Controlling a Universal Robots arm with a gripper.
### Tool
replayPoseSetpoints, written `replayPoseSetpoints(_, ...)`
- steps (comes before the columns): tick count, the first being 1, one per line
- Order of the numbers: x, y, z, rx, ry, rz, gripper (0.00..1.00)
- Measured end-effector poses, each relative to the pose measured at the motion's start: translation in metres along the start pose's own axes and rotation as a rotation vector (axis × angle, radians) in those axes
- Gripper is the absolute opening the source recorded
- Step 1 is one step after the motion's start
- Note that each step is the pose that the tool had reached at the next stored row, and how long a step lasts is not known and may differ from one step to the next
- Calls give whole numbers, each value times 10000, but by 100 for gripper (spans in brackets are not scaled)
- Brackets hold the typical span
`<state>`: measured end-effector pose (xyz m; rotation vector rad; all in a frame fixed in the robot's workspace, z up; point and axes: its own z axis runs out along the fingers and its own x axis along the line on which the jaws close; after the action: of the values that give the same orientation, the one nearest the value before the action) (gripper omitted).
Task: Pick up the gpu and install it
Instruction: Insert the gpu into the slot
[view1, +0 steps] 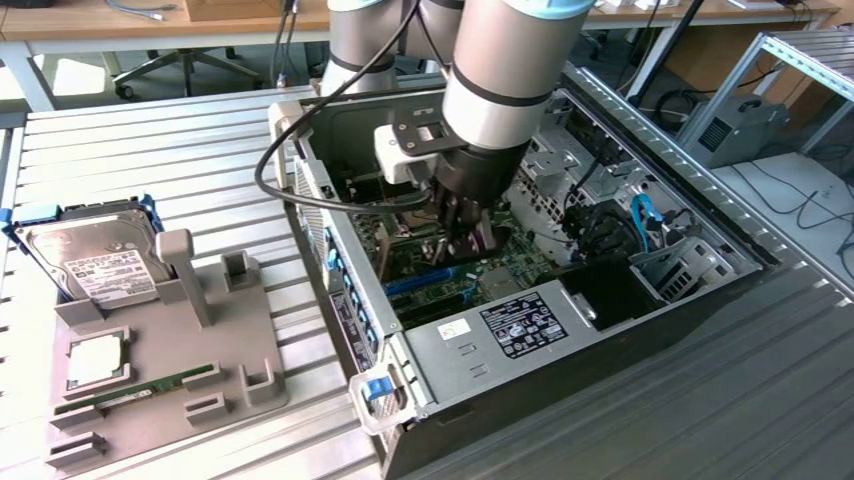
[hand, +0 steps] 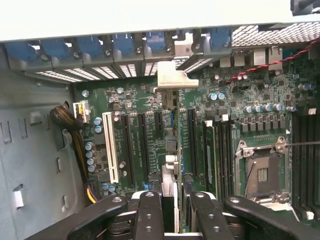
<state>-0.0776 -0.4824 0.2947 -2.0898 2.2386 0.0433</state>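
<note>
My gripper (view1: 461, 240) is down inside the open computer case (view1: 441, 345), low over the green motherboard (view1: 514, 265). In the wrist view its black fingers (hand: 149, 215) are shut on the gpu (hand: 171, 165). The card is seen edge-on, running from the fingers to its silver end bracket (hand: 172, 80). That bracket sits close to the case's rear slot openings (hand: 155, 65). The card hangs over the black expansion slots (hand: 150, 140), between the white slot (hand: 110, 145) and the memory slots. I cannot tell whether its edge touches a slot.
A grey holder (view1: 174, 370) stands at the exterior view's left of the case. It carries a silver hard drive (view1: 94, 255), a square chip (view1: 96, 360) and a green memory stick (view1: 140, 388). A black cable (view1: 283, 175) loops over the case wall. The processor socket (hand: 262, 172) is beside the slots.
</note>
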Motion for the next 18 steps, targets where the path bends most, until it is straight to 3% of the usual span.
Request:
replayPoseSetpoints(4,-30,3,4,-25,-9,-334,27)
replayPoseSetpoints(18,-80,7,32,-30,-12,-393,27)
